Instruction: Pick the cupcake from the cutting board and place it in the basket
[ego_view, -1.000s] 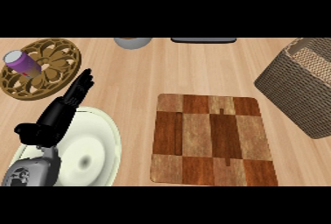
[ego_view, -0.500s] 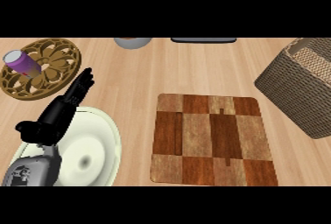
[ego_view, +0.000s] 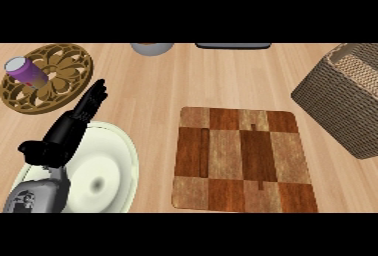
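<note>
The left hand (ego_view: 68, 129) is hovering left of the cutting board (ego_view: 240, 160), fingers straight, holding nothing; the basket (ego_view: 343, 102) is sitting right of the board.

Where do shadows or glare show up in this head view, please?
Head view: even light, no glare on the counter; the plate has a grey shade at its centre, and the cutting board shows a thin dark line along its lower edge.

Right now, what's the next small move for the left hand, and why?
Probably draw the left hand back off the plate toward the lower edge. No cupcake shows on the cutting board, so nothing there needs picking; the hand is open, holds nothing, and lies far from the basket, whose inside is mostly hidden.
</note>
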